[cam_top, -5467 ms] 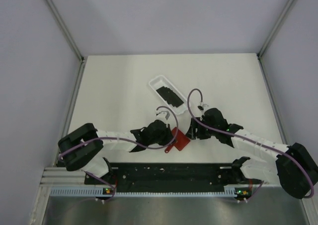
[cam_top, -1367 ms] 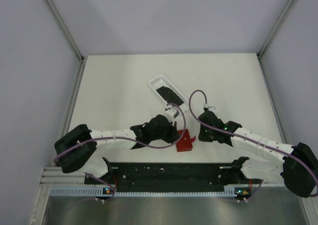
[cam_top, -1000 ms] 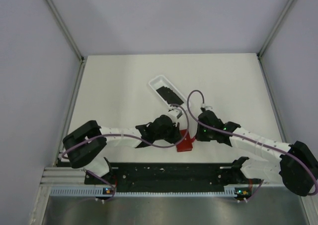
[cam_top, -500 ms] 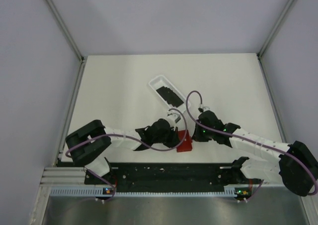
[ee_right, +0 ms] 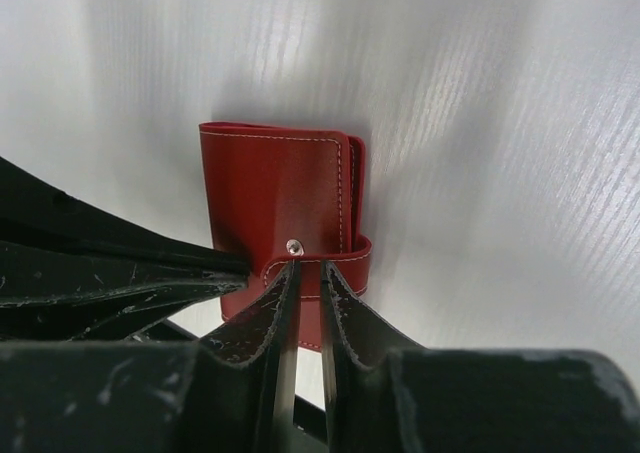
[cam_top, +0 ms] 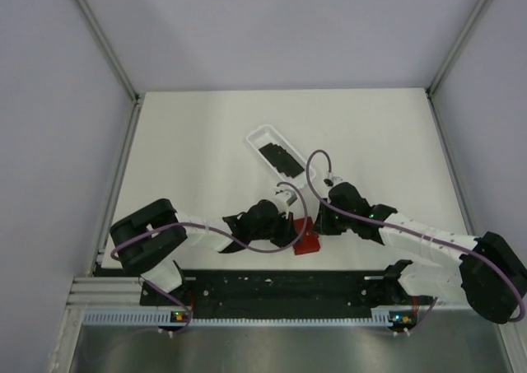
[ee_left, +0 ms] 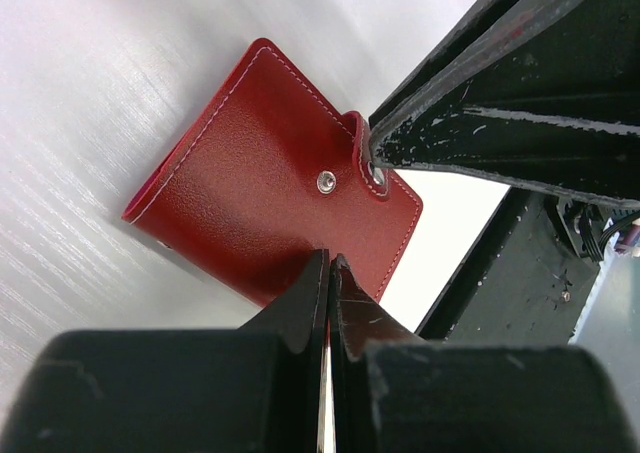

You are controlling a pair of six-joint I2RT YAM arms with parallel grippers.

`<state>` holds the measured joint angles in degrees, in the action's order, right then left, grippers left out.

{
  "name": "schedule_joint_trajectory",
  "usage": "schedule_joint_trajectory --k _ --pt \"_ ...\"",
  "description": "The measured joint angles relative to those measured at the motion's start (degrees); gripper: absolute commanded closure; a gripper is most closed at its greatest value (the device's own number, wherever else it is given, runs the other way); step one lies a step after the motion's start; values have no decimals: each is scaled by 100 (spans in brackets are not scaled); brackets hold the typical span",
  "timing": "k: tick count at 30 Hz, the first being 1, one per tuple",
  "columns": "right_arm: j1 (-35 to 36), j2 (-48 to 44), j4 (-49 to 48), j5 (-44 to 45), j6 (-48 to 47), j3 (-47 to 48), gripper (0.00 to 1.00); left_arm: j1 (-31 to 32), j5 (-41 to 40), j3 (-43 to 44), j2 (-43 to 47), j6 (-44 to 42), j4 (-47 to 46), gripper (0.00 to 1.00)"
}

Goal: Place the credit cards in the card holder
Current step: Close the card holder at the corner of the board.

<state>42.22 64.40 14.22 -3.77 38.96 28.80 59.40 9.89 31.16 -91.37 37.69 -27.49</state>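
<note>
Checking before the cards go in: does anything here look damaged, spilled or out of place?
Nothing stands out. The card holder lies folded shut and intact on the table; the credit cards sit in the white tray.

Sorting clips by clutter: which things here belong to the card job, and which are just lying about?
Part of the job:
- card holder, closed
- credit cards, in the white tray
- left gripper and right gripper, both at the holder

Just there:
- white tray, only holding the cards
- black base plate at the near edge
</note>
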Motion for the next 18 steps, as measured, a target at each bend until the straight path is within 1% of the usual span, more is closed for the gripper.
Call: schedule_joint_trajectory --k 4,13,18 --pt "-2 105 -109 -125 2 -33 86 0 -2 -22 0 13 -39 100" --pt "-2 291 -273 -330 7 -33 80 0 -2 -61 0 17 -107 100" --pt "-2 291 -339 -358 7 -57 79 0 -2 -63 0 17 -118 100"
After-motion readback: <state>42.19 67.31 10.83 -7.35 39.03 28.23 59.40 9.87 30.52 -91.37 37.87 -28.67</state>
